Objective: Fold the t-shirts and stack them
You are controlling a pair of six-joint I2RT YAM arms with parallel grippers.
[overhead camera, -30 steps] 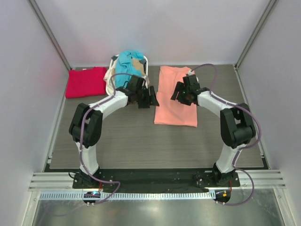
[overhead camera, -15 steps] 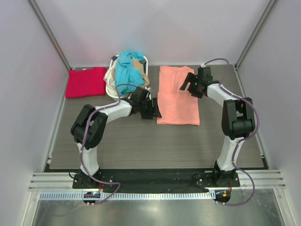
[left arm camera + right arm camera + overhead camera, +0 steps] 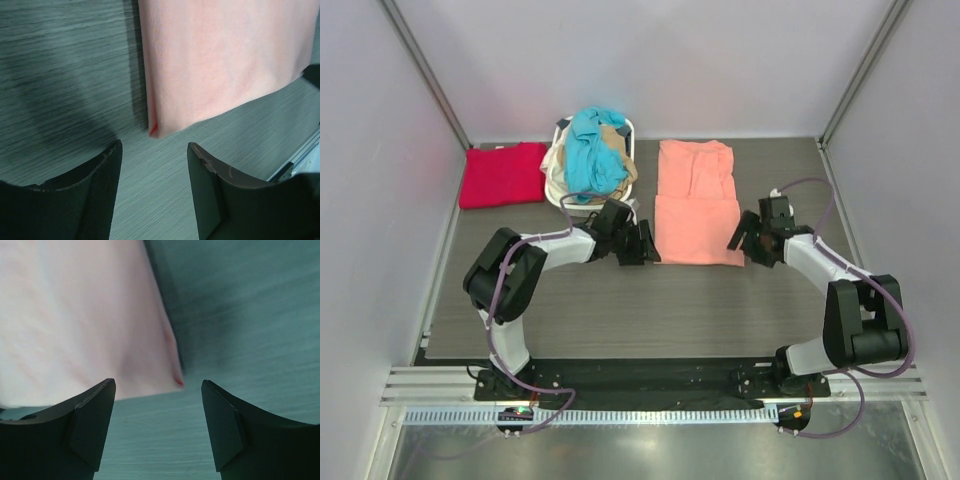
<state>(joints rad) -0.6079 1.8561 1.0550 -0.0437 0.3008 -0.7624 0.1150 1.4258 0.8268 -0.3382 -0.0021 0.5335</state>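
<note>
Grey wood-grain table [image 3: 620, 310], pale enclosure walls on three sides.

Top external view: the salmon-pink t-shirt [image 3: 695, 205] lay flat right of centre, long axis running away from the arms, with a cloth edge crossing it about midway. The crimson red t-shirt [image 3: 503, 173] lay folded at the far left, well apart from it. Between them stood the white laundry basket [image 3: 556, 188], holding the teal blue t-shirt [image 3: 590, 150] heaped on top and the beige t-shirt [image 3: 616, 136] showing beside it. The left gripper [image 3: 645, 243] sat low, just beside the pink shirt's near-left corner. The right gripper [image 3: 745, 238] sat just beside the near-right corner.

Left wrist view: both fingers [image 3: 100, 190] stood parted with only bare table between them. The pink shirt's corner [image 3: 154, 131] lay just ahead of the gap, not touched. Jaws released, nothing grasped.

Right wrist view: fingers [image 3: 90, 425] were spread wide over bare table. The pink shirt's corner [image 3: 177, 382] lay ahead of them, apart from both tips. Jaws released, nothing grasped. Slight blur in this frame.
</note>
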